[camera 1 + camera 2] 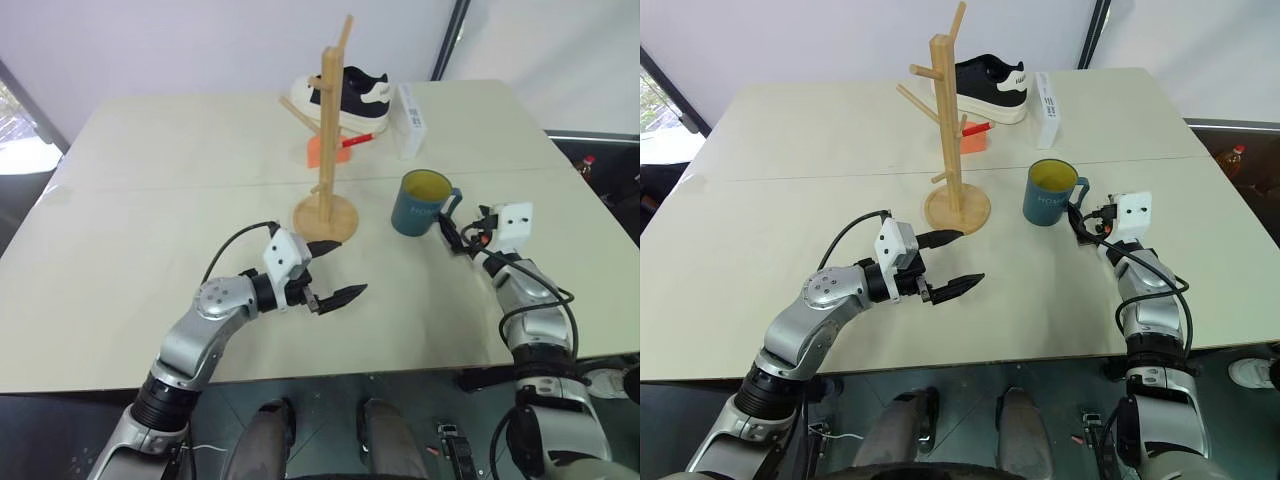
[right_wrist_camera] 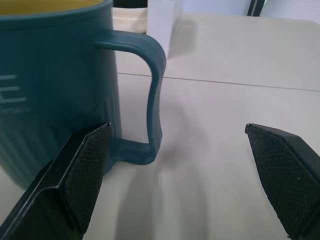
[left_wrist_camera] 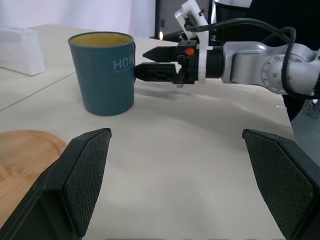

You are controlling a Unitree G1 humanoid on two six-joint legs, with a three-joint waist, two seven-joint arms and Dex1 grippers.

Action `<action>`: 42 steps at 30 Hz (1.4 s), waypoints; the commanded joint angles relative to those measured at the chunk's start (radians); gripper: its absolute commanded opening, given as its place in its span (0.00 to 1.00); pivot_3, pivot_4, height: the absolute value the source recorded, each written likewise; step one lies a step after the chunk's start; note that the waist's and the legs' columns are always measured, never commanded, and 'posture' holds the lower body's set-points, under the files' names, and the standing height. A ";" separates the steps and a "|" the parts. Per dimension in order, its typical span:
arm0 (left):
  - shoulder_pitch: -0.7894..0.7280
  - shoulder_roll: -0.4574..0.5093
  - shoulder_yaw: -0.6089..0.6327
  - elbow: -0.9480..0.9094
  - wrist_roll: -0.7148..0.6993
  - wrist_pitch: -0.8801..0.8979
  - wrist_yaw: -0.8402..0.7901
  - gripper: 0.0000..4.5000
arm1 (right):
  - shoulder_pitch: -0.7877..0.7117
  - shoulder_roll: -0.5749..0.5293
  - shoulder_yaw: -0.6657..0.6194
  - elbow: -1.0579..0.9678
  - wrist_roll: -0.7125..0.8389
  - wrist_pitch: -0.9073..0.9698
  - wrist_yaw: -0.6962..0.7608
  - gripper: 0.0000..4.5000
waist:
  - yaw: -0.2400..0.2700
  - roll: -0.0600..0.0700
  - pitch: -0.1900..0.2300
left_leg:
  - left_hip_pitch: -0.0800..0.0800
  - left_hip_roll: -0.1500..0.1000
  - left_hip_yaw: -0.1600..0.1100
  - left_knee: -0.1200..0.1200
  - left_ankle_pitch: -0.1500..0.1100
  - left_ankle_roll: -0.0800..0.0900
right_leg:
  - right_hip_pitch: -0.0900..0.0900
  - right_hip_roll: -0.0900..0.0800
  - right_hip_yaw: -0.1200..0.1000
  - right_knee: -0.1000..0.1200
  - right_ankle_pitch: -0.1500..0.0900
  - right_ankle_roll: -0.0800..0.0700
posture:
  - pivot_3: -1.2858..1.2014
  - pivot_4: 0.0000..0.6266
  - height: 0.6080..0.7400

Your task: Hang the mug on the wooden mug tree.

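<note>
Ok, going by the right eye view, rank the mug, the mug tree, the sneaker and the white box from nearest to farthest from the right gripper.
1. The mug: right at the open right gripper, its handle facing it.
2. The wooden mug tree: further to the robot's left, base on the table.
3. The white box: beyond the mug, towards the far edge.
4. The sneaker: about as far as the box; too close to call.

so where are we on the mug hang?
Nothing hung yet: the mug stands upright on the table, right of the wooden mug tree, whose pegs are bare. In hand: the right gripper, open, is at the mug's handle. Left: grasp, lift, hook on a peg. The left gripper is open, empty.
</note>
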 commanded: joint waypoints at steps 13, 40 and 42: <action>0.001 0.007 0.033 -0.040 -0.011 -0.006 0.003 1.00 | -0.191 -0.014 0.015 0.286 -0.025 -0.143 0.069 0.88 | -0.003 0.000 0.000 | 0.001 0.000 0.000 0.000 0.000 0.000 | 0.000 0.000 0.000 0.001 0.000 0.000 | 0.52 0.24 1.00; -0.004 0.116 0.341 0.097 -0.100 -0.080 -0.032 1.00 | -0.262 -0.221 0.221 -0.409 -0.033 0.041 0.462 0.01 | -0.002 0.001 0.001 | 0.003 0.001 -0.001 0.003 0.001 -0.001 | -0.003 0.001 0.001 0.010 -0.002 0.003 | 0.52 0.24 1.00; -0.013 0.129 0.348 0.100 -0.106 -0.075 -0.043 1.00 | -0.297 -0.228 0.237 -0.399 -0.037 0.058 0.484 0.01 | 0.002 0.000 0.001 | 0.003 0.002 -0.001 0.003 0.001 -0.002 | -0.002 0.001 0.000 0.010 -0.002 0.002 | 0.52 0.24 1.00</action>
